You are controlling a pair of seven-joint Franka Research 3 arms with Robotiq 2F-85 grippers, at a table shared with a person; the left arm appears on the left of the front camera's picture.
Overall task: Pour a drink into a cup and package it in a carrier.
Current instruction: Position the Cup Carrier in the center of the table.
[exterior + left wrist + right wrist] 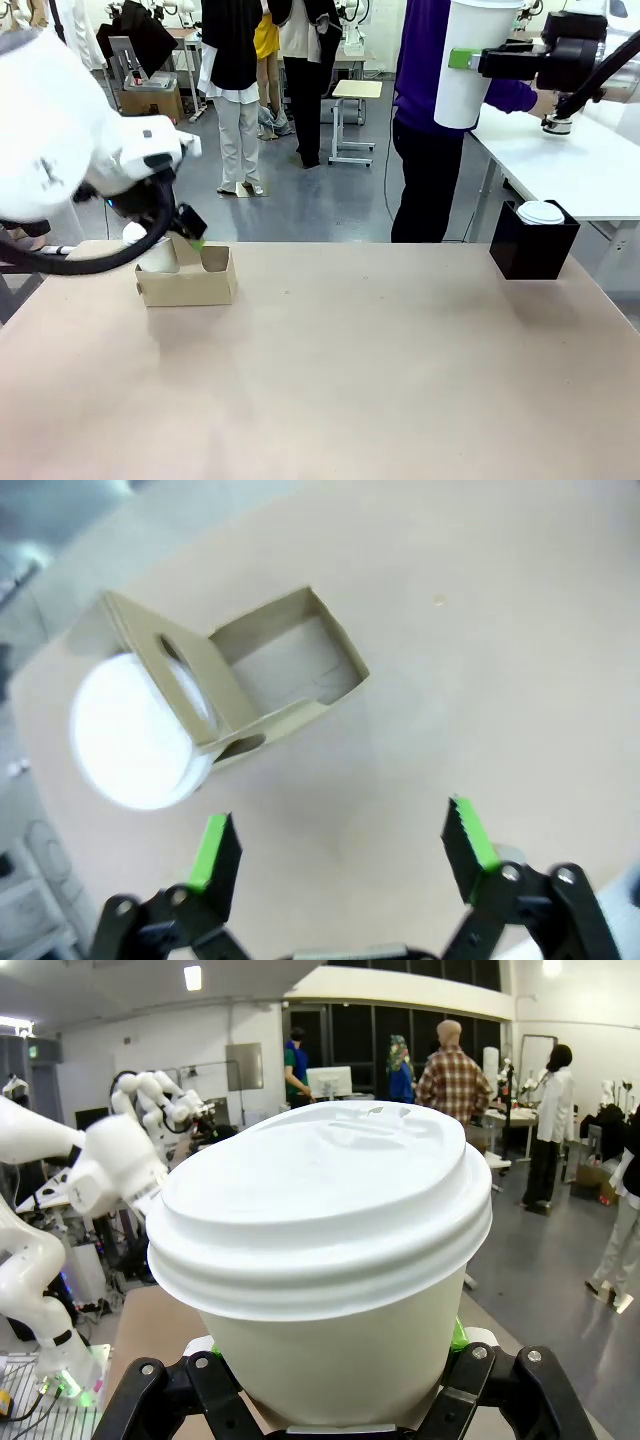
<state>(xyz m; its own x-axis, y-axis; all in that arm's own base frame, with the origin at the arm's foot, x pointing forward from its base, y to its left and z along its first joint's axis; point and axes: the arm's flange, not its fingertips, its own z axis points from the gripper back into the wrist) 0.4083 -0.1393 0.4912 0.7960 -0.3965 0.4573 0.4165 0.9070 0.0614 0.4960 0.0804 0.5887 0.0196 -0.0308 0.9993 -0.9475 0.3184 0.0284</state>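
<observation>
One cup clamped in R jaws, 2nd cup in carrier.

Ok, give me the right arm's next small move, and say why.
Probably carry the cup across and down toward the carrier. The right gripper holds the lidded cup high at the far right, away from the carrier; one carrier slot stands empty beside a slot already filled by another lidded cup. The left gripper hangs open near the carrier.

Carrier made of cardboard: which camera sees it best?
The left wrist view: it looks down into the carrier, one slot holding a white lidded cup, the other empty. The front view shows it side-on, partly behind the left arm.
</observation>
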